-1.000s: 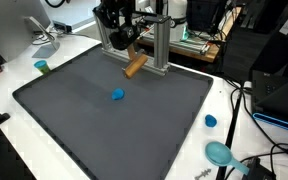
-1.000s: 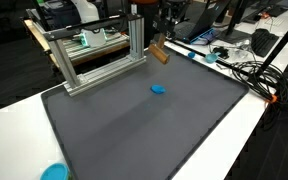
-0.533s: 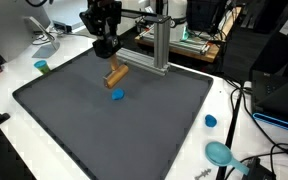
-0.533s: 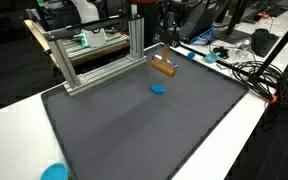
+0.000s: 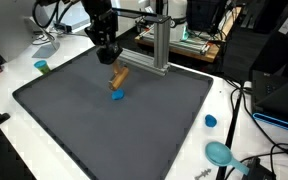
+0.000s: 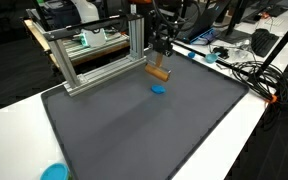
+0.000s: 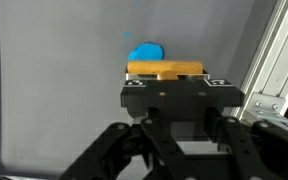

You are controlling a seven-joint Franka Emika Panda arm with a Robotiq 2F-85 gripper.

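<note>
My gripper [image 5: 112, 62] is shut on a brown wooden roller [image 5: 119, 75] and holds it well above the dark grey mat [image 5: 74, 120]. The roller also shows in an exterior view [image 6: 159, 72] and in the wrist view [image 7: 167, 70], where it lies crosswise between the fingers. A small blue object [image 5: 118, 96] lies on the mat below and a little to the side of the roller. It shows in an exterior view [image 6: 158, 88] and in the wrist view [image 7: 145, 52] just beyond the roller.
An aluminium frame [image 5: 156, 45] stands at the back of the mat, also in an exterior view [image 6: 94, 62]. A blue cap [image 5: 211, 121], a teal round object [image 5: 220, 153] and a green cup [image 5: 42, 67] sit on the white table. Cables lie at the side [image 6: 246, 70].
The gripper has carried the roller away from the frame and lowered it toward the mat, ending well above the blue object.
</note>
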